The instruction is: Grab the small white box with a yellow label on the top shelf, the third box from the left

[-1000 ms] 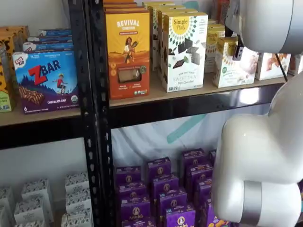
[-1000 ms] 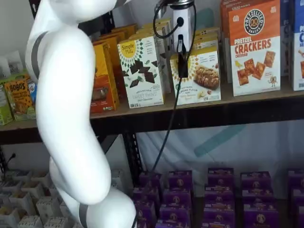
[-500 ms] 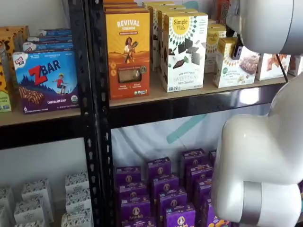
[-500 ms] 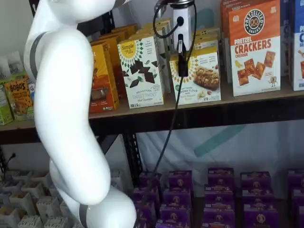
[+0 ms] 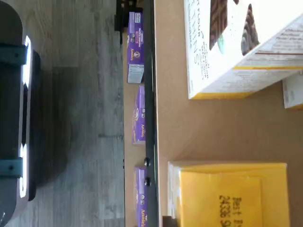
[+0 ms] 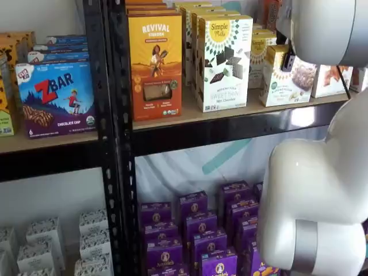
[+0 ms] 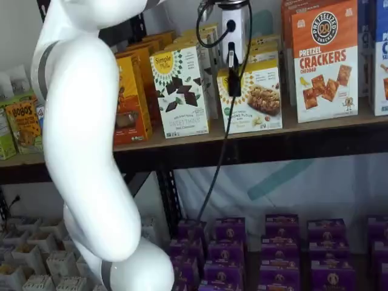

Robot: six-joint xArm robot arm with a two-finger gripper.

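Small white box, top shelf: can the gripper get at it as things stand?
Probably yes. The gripper hangs in front of the small white box, at the top shelf edge; nothing between them. Finger gap unclear.

The small white box (image 7: 251,97) was cream-white, with a yellow sunburst near its top, a small green dot and pale brown cookies pictured at its 3 o'clock side. The top shelf (image 7: 315,138) was a tan board with a glossy black front rail. The taller box (image 7: 180,91) at 9 o'clock of the small one was white, with a yellow-and-black sunburst and dark squares. The next box (image 6: 155,57) was orange and yellow with white lettering. The cracker box (image 7: 324,59) was orange on top and white below. The lower boxes (image 6: 201,230) were purple. The gripper (image 7: 233,66) had a white body and black fingers.
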